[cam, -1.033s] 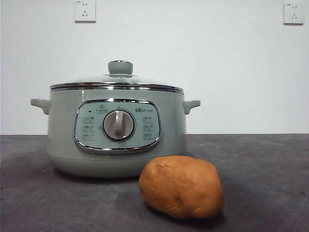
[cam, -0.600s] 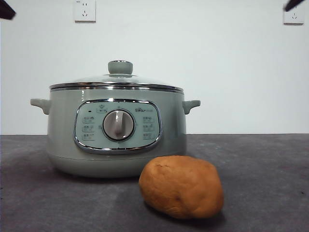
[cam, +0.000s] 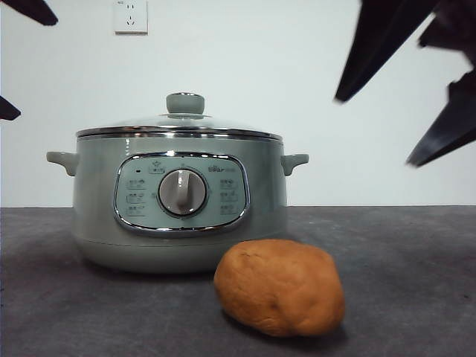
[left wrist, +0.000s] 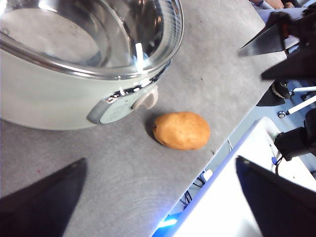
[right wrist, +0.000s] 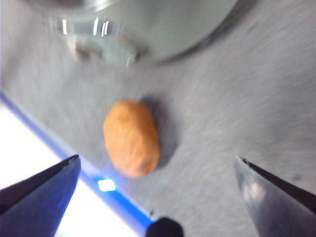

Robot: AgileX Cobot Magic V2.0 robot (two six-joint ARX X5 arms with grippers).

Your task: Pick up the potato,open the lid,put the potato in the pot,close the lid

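My right gripper (cam: pixel 405 123) hangs high at the right of the scene, well above the table (cam: pixel 416 260), its two dark jaws spread wide and holding nothing; seen from its own wrist, the jaws (right wrist: pixel 158 168) frame the potato (right wrist: pixel 132 138) below, though that picture is blurred. My left gripper (left wrist: pixel 158 168) is also spread wide and empty, showing in the front view only as two black tips at the top left corner (cam: pixel 18 59), above and to the left of the pot. The potato (cam: pixel 280 287) lies on the grey table, near the front edge, just in front of the pot's right side and a little apart from it. The pot (cam: pixel 178 204) stands behind it, left of centre, its dial (cam: pixel 182 193) facing forward within the chrome-framed panel. The lid (cam: pixel 180 123) sits closed on the pot, green knob on top. Farther back, a socket (cam: pixel 131 16) is on the white wall.
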